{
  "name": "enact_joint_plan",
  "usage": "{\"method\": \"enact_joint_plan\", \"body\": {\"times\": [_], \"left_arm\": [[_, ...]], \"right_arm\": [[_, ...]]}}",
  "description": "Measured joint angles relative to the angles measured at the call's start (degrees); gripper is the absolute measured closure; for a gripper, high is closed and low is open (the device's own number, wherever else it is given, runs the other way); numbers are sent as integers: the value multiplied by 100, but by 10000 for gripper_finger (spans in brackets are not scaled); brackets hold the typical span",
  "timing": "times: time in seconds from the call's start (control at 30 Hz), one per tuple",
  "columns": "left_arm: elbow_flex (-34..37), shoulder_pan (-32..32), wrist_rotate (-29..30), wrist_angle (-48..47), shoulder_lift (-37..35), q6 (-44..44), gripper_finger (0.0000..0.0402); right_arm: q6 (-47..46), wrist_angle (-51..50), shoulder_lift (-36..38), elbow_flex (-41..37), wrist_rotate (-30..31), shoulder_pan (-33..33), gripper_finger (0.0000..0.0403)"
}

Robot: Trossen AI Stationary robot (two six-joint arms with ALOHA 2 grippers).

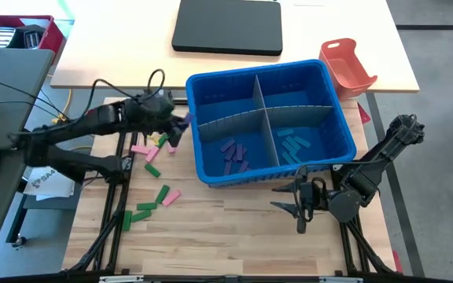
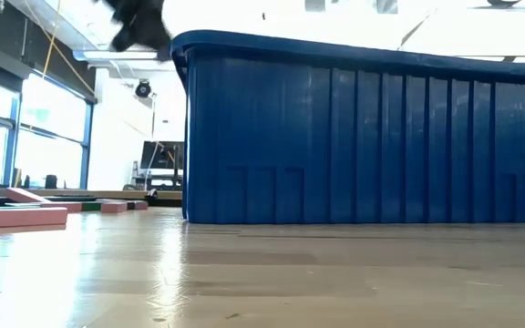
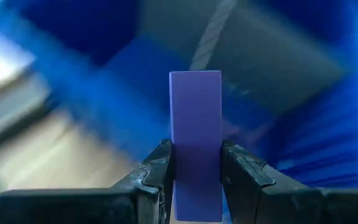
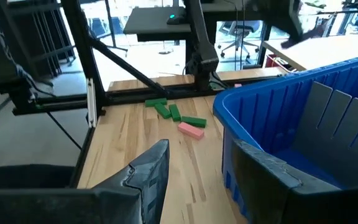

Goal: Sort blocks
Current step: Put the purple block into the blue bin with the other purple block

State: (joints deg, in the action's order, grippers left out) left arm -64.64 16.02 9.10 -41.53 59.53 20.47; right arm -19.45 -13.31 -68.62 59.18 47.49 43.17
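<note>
The left gripper point(image 3: 196, 180) holds a purple block point(image 3: 195, 143) pinched across its narrow width, the block's long axis running straight out from between the fingers, as the left arm hangs just beside the left wall of the blue bin point(image 1: 211, 174) near the tabletop's left edge; the compartment holding other purple blocks point(image 1: 234, 153) lies just across that wall, at the bin's front left, so the drop looks to turn on a short carry rightward over the rim, and this arm is far the nearer one for it. Blue blocks point(image 1: 293, 144) fill the front right compartment. Loose pink and green blocks point(image 1: 154, 169) lie scattered on the wood between the left arm and the tabletop's front edge, all on the left arm's side. The right gripper point(image 1: 300, 206) waits by the bin's front right corner, its fingers point(image 4: 148, 171) standing apart around nothing, well away from the loose pieces
</note>
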Motion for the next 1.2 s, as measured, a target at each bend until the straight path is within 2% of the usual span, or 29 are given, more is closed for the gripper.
{"method": "enact_joint_plan", "body": {"times": [0.1,0.2,0.37,0.53,0.63,0.7,1.2], "left_arm": [[-1041,-613,56,-95,734,-689,311],[-2130,-943,-34,-421,1723,-1868,311],[-3650,-818,-1238,-1150,3321,-4249,311],[-4552,-453,-1338,-1662,4562,-6220,311],[-4755,-310,-1382,-2021,5095,-7276,311],[-4767,-263,-1392,-2091,5362,-7674,311],[-4776,-386,-1300,-2166,6595,-8889,311]], "right_arm": [[1,57,0,0,-1,0,234],[-1,74,0,0,-1,-1,234],[-130,71,0,0,-169,1,234],[-160,65,0,0,-447,1,234],[-172,25,0,0,-548,1,234],[-218,-48,0,0,-579,1,234],[-574,-496,0,0,-266,1,234]]}}
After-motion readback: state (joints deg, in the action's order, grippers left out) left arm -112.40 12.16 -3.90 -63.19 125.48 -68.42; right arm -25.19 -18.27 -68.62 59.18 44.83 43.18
